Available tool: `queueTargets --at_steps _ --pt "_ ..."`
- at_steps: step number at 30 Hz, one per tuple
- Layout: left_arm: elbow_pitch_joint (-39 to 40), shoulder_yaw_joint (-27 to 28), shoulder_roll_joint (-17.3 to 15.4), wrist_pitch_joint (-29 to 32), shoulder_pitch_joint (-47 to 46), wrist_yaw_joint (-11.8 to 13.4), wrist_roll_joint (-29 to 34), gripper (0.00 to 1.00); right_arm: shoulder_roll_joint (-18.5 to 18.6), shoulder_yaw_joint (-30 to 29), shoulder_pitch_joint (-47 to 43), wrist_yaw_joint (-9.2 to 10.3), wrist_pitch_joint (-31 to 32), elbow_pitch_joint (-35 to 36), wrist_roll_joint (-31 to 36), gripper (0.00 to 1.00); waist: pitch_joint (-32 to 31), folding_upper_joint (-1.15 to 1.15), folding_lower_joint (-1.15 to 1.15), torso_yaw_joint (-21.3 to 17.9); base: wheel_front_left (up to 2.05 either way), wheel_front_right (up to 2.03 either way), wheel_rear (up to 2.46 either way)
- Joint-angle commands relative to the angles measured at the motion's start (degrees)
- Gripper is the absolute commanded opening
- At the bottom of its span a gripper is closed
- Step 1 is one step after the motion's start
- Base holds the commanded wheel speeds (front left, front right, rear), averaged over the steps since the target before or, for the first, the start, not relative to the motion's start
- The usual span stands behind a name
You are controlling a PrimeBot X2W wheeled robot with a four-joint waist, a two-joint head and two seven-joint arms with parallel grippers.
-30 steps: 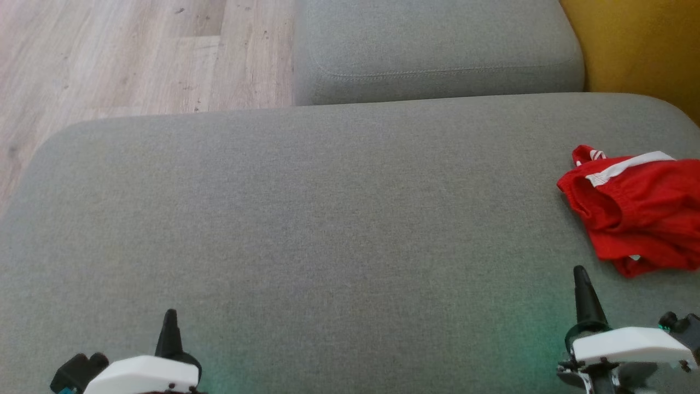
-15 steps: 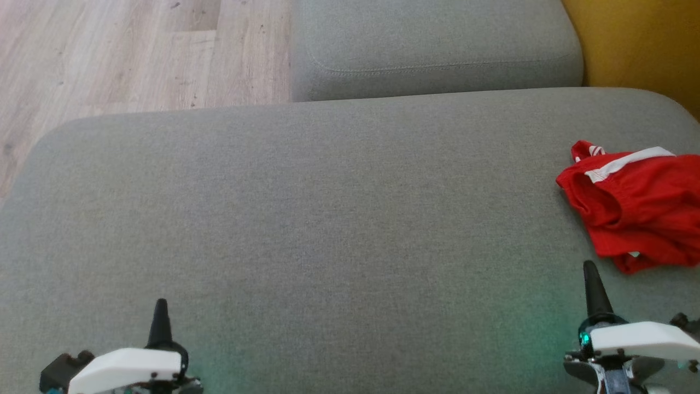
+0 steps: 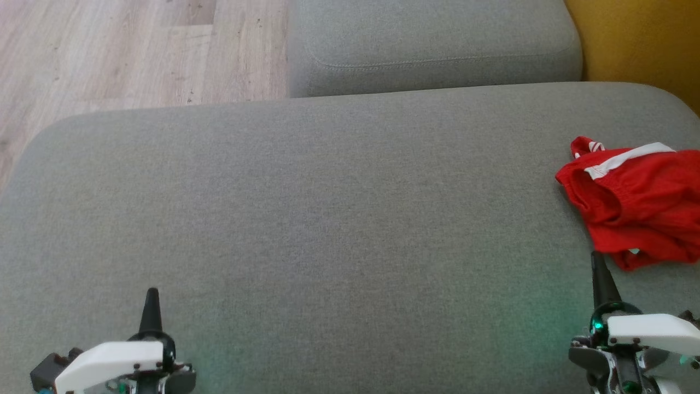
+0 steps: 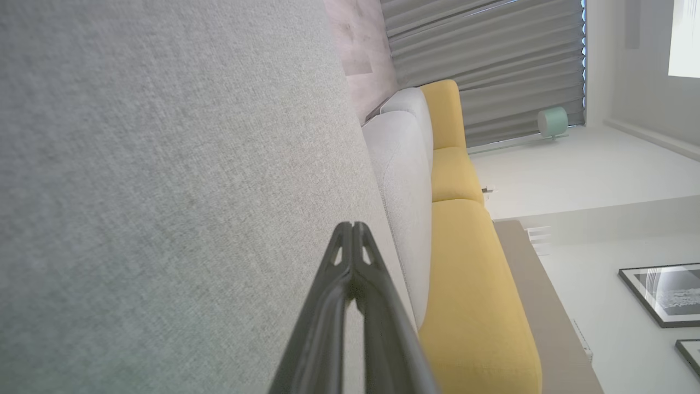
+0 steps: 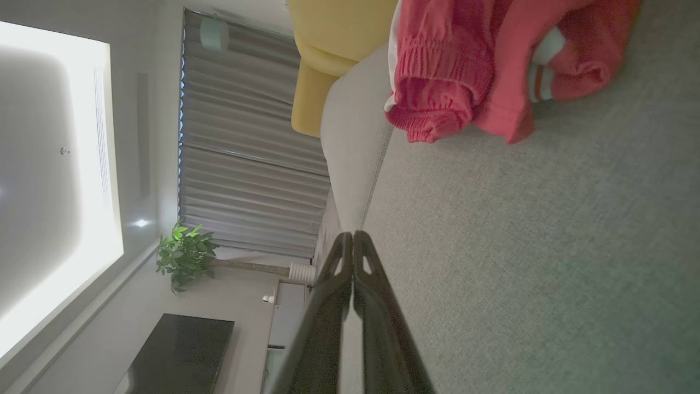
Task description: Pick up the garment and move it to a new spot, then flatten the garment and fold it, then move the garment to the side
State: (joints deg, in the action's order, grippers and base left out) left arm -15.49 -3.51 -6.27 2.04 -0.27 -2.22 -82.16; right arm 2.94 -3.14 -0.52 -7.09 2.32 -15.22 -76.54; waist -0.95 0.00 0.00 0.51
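Broad grey seat cushion (image 3: 328, 219): open surface from its left edge across the middle, passable for either gripper. The crumpled red garment (image 3: 640, 202) occupies the right edge, just beyond the right gripper (image 3: 597, 260). A second grey cushion (image 3: 432, 49) and yellow upholstery (image 3: 640, 44) bound the far side.

Garment (image 3: 640, 202): one, red.
Grippers: two, the left gripper (image 3: 151, 293) and the right gripper (image 3: 596, 256).
Grey cushions: two, the large cushion (image 3: 328, 219) in front and the small cushion (image 3: 432, 44) behind it.
Framed pictures: two, the upper picture (image 4: 664, 293) and the lower picture (image 4: 690, 353).
Potted plant (image 5: 183, 254): one.
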Motion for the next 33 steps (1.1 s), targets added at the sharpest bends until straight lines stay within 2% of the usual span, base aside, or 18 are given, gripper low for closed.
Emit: queueTargets --at_steps 1,22,33 --pt "1.64 2.63 0.19 0.53 -3.69 -0.81 -1.22 0.00 1.29 0.50 3.71 -0.33 0.42 1.78 -1.95 0.00 0.07 0.00 0.00 -0.03 0.00 0.00 0.00" --pt "1.44 9.44 3.00 4.04 -5.83 -5.13 -10.06 0.00 1.26 -1.50 6.46 -0.39 2.63 1.32 -16.70 0.00 1.10 0.00 0.00 -0.50 0.00 0.00 0.00" --pt "1.43 9.70 3.12 4.19 -5.89 -5.26 -10.27 0.00 1.11 -1.77 6.56 -0.40 2.86 1.29 -16.97 0.00 1.13 0.00 0.00 -0.52 0.00 0.00 0.00"
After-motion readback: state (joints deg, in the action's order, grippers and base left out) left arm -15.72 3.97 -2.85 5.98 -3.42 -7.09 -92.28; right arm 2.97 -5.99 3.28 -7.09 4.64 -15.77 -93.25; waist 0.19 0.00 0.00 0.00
